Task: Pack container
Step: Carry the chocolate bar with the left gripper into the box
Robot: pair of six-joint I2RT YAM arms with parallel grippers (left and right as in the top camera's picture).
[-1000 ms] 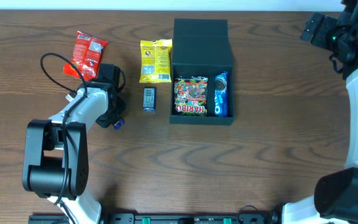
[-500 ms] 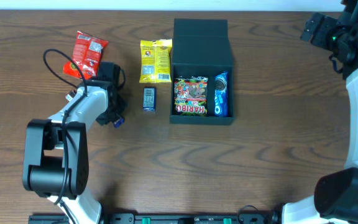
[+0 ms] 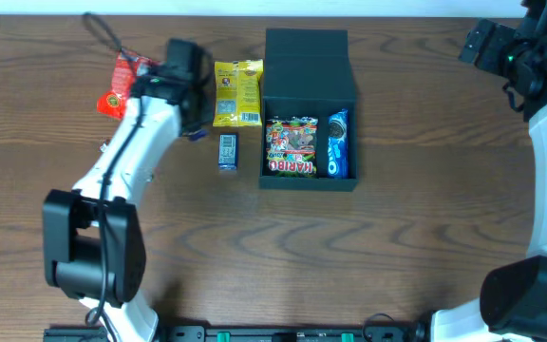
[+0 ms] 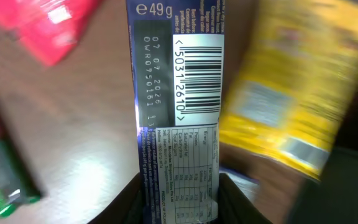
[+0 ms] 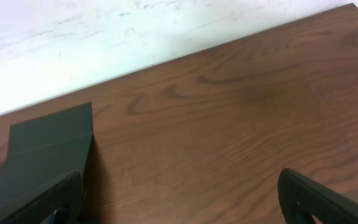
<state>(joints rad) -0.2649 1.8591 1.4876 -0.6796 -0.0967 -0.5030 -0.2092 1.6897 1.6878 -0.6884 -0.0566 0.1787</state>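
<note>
Counting the snacks gives seven. Two lie side by side inside the dark teal-black matte square cardboard container (image 3: 309,182), which sits mid-desk on the brown wood-grain desk (image 3: 425,237) with its hinged flap lid (image 3: 307,57) folded open on the far side. They are one glossy Haribo bag (image 3: 292,147) with red lettering and one slim blue Oreo packet (image 3: 338,144).

Four more rest on the desk to the container's left. One crinkled yellow foil packet (image 3: 238,92) lies just beside its wall, and one small blue-grey bar wrapper (image 3: 227,150) lies nearer the front edge. One shiny red packet (image 3: 114,95) and one dark and green wrapper are farther left, partly hidden by the left arm (image 3: 131,152).

The seventh is a long dark blue bar wrapper (image 4: 179,93) with a white barcode panel and "49 g" print. It is pinched between the fingers of the left gripper (image 4: 182,205), between the red and yellow packets.

Of the two grippers, the right gripper (image 5: 179,186) hangs at the far right corner with its dark fingers spread wide.
</note>
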